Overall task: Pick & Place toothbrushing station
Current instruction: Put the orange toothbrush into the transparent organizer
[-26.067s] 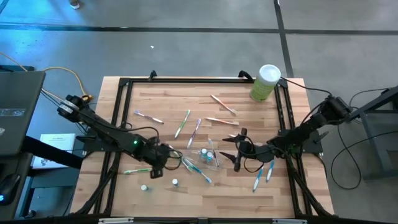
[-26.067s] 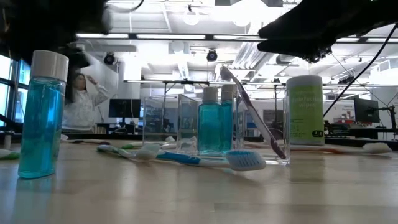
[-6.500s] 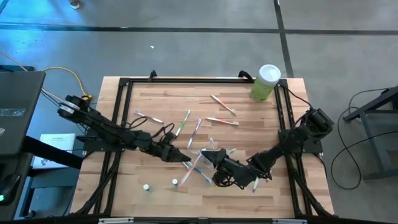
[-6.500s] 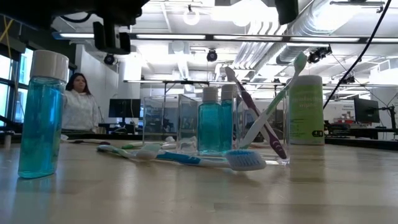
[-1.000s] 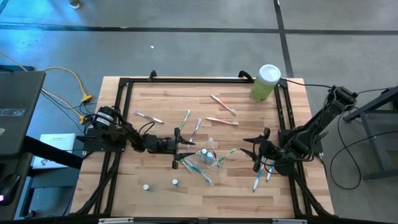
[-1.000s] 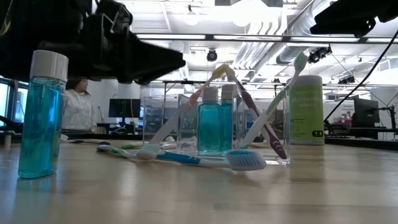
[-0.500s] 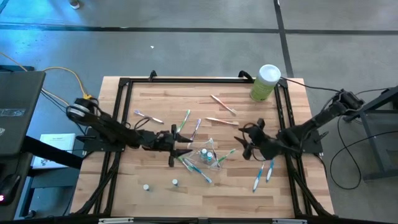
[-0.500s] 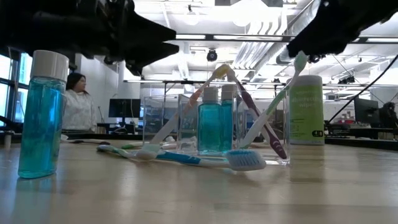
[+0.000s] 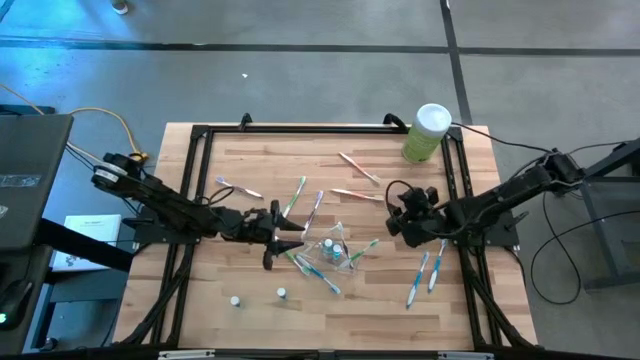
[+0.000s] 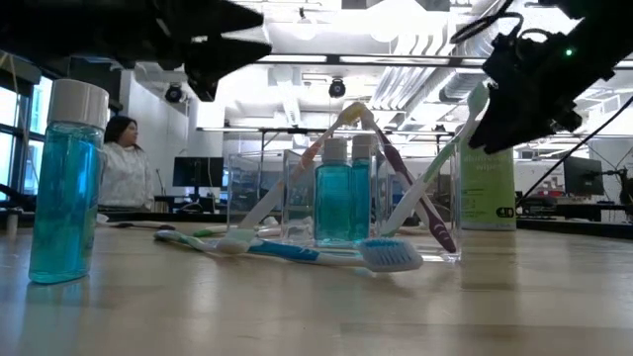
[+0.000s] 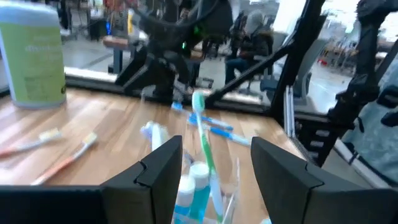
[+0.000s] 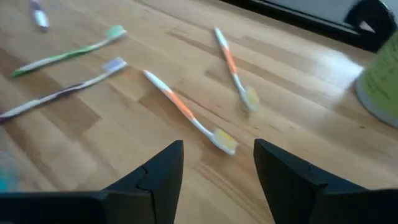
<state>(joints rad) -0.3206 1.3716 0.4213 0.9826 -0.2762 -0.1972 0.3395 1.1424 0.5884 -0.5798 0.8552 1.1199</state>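
- High view: the clear cup [image 9: 335,247] sits near the middle of the table [image 9: 260,310], holding toothbrushes and small teal bottles.
- Left gripper [image 9: 283,240] hovers just beside the cup, fingers apart and empty; its wrist view looks at a green toothbrush [image 11: 203,140] leaning in the cup.
- Right gripper [image 9: 398,222] hangs on the cup's other side, fingers spread, holding nothing.
- 2 orange toothbrushes [image 12: 189,118] lie flat on the wood below it.
- Green canister [image 9: 427,132] stands at the far corner.
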